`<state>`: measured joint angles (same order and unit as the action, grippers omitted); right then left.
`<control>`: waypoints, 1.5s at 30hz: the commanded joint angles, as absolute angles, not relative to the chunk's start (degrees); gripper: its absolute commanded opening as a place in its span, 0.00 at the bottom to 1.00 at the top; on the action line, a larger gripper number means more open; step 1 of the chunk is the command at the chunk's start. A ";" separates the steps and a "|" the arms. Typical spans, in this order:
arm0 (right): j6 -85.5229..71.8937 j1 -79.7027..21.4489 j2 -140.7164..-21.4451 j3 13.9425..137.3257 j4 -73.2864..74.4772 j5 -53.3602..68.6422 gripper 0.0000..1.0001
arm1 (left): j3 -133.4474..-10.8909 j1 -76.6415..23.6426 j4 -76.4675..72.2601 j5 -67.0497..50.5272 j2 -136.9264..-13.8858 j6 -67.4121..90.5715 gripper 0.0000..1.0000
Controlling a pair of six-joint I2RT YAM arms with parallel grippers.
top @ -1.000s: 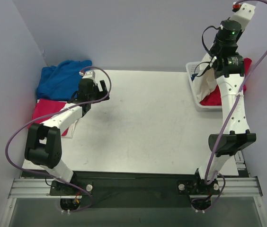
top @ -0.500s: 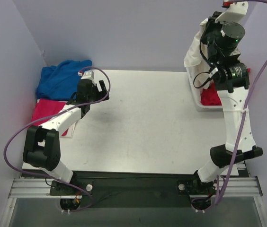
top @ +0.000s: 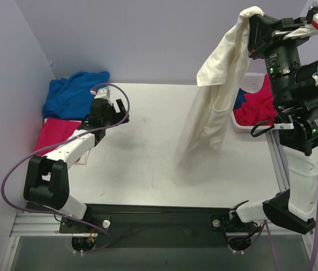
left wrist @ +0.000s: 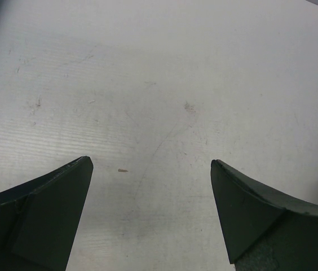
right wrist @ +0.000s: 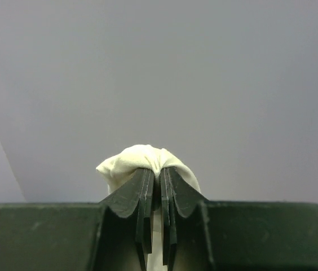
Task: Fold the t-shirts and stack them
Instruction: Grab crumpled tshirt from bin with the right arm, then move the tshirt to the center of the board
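Note:
My right gripper is raised high at the back right, shut on a bunch of the cream-white t-shirt. The shirt hangs down in a long drape over the right half of the table. In the right wrist view the cream cloth bulges out past the closed fingers. My left gripper hovers low over the table's back left, jaws wide apart with only bare tabletop between them. A blue t-shirt lies crumpled at the far left, with a crimson-pink t-shirt flat in front of it.
A white lattice basket at the back right holds more crimson-pink cloth. A lilac wall closes off the back and the left side. The white table runs between the two arms.
The right arm has lifted the cream-white t-shirt out of the basket and swung it up and towards the table's middle. The left arm has hardly moved.

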<state>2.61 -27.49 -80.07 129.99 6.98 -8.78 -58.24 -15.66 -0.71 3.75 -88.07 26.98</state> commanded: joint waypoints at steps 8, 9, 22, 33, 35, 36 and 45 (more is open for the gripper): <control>5.53 -27.68 -71.55 95.02 -8.76 -20.81 0.00 | -56.34 -15.47 -4.66 2.64 -83.41 28.92 0.97; 5.97 -27.60 -70.67 90.66 -10.53 -22.66 0.00 | -55.64 -15.47 -4.75 2.64 -83.41 28.92 0.97; -4.56 -24.26 -79.10 58.89 -17.24 -41.30 0.00 | -45.10 -26.71 -8.52 0.09 -78.76 33.48 0.59; -20.82 -15.56 -88.06 60.73 -2.90 -42.54 0.00 | -42.09 -50.69 2.70 8.16 -74.44 35.77 0.26; -22.75 -15.12 -89.20 61.08 -1.85 -41.49 0.00 | -42.71 -55.51 4.91 10.70 -75.06 37.25 0.26; -22.76 -14.86 -89.47 61.26 -1.58 -41.05 0.00 | -42.89 -57.11 5.36 11.68 -75.32 37.70 0.25; -27.51 -14.06 -90.00 60.03 1.41 -38.14 0.00 | -48.34 -71.88 10.28 18.11 -81.82 38.85 0.65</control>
